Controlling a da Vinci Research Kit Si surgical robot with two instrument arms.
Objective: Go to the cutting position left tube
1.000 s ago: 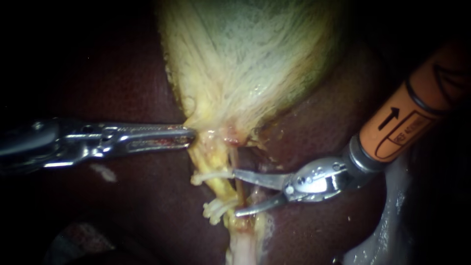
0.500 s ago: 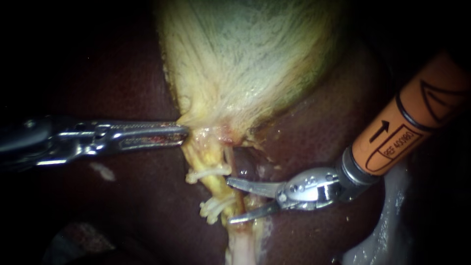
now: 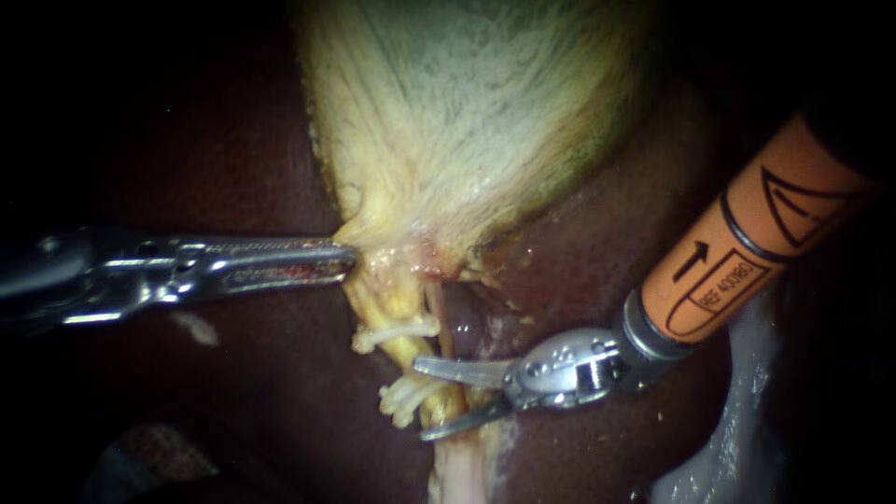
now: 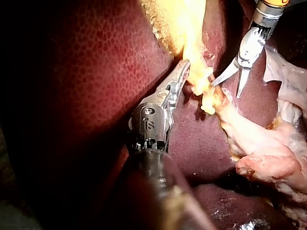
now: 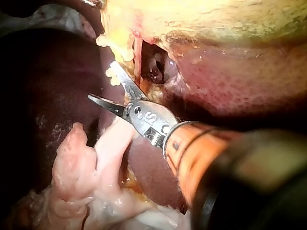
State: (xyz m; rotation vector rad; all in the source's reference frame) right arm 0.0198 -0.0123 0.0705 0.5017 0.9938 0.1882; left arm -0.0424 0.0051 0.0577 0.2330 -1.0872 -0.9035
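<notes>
The pale yellow-white gallbladder [image 3: 467, 112] narrows down to a yellow left tube [image 3: 397, 299]. The tube carries a white clip [image 3: 397, 331] and, lower, a cluster of white clips [image 3: 406, 394]. My left instrument [image 3: 343, 261] has its jaws shut on the tissue at the gallbladder's neck, also seen in the left wrist view [image 4: 184, 69]. My right instrument [image 3: 420, 399], on an orange shaft, holds its two blades open across the tube: one blade between the clips, the other just below the lower cluster. The right wrist view shows the open blades [image 5: 100, 80] at the tube.
Dark red liver [image 3: 233, 392] surrounds the tube on both sides. A thin reddish strand [image 3: 437, 308] runs beside the left tube, next to a dark hollow [image 5: 156, 67]. Pale loose tissue [image 3: 737, 420] lies under the right shaft, and pink-white tissue [image 4: 268, 158] lies beyond the clips.
My right instrument has slid left and down along the tube, blades still open, and now spans the tube at the lower clips. The left instrument keeps its hold.
</notes>
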